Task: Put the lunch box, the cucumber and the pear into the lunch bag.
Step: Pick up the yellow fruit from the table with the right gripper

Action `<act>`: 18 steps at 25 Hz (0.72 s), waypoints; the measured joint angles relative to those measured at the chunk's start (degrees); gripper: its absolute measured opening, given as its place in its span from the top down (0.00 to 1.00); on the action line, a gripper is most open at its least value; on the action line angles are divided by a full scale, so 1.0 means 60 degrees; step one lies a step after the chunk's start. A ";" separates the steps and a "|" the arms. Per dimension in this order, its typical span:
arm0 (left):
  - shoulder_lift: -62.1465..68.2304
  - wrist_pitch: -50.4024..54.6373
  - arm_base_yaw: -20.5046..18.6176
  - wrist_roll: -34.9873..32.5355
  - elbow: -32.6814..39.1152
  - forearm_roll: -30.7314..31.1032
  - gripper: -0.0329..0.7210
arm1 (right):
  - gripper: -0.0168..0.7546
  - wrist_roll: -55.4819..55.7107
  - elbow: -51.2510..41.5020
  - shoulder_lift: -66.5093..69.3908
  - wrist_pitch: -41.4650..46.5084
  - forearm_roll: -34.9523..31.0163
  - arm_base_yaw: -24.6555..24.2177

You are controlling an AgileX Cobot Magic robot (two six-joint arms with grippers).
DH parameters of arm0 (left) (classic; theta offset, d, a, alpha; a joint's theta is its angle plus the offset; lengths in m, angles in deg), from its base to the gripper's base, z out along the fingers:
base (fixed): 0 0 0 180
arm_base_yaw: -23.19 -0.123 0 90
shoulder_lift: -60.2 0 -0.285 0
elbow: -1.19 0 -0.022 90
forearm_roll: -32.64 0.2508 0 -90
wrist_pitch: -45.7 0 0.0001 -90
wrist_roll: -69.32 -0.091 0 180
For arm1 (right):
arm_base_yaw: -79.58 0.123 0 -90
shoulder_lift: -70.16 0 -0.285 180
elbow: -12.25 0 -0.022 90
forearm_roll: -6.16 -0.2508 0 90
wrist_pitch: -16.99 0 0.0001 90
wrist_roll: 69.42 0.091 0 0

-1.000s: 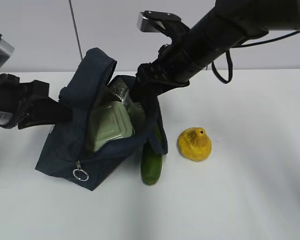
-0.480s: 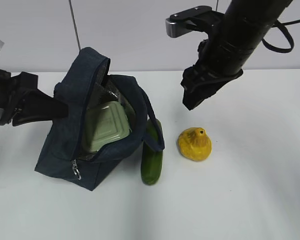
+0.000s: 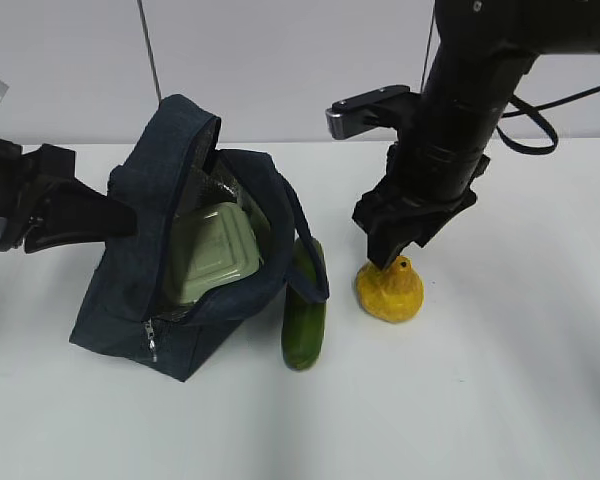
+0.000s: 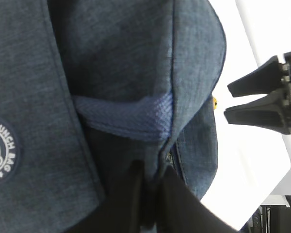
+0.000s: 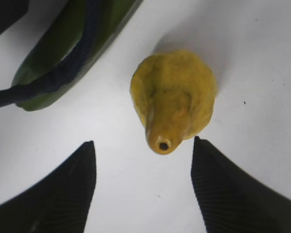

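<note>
The navy lunch bag (image 3: 170, 270) stands open at the left of the table. The lunch box (image 3: 215, 255) with its sage-green lid lies tilted inside it. My left gripper (image 3: 115, 217) is shut on the bag's fabric edge (image 4: 150, 172) and holds the opening apart. The cucumber (image 3: 305, 312) lies on the table against the bag's right side, with a bag handle (image 5: 63, 73) draped over it (image 5: 48, 48). The pear (image 3: 390, 288) sits to the right of the cucumber. My right gripper (image 3: 385, 252) is open just above the pear (image 5: 177, 97), with its jaws (image 5: 143, 144) straddling the stub top.
The white table (image 3: 500, 400) spreads to the right and front of the pear. A pale wall with a thin dark cable (image 3: 150, 50) lies behind. The bag's zipper pull (image 3: 152, 342) hangs at its front lower corner.
My right arm has come out of the bag's opening, swung right and dropped over the pear, jaws open. The bag has settled more upright. The left gripper keeps its hold.
</note>
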 joint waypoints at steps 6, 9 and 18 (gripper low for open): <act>0.0000 0.0027 0.0000 0.0000 0.0000 0.0028 0.95 | 0.35 0.0162 0.0000 0.0535 -0.0453 0.0192 0.0000; 0.0000 0.0027 0.0000 0.0000 0.0000 0.0037 0.95 | 0.35 0.0185 0.0000 0.0735 -0.0684 0.0228 0.0000; 0.0000 0.0027 0.0000 0.0000 0.0000 0.0046 0.95 | 0.35 0.0521 0.0000 0.1061 -0.0829 0.0664 0.0000</act>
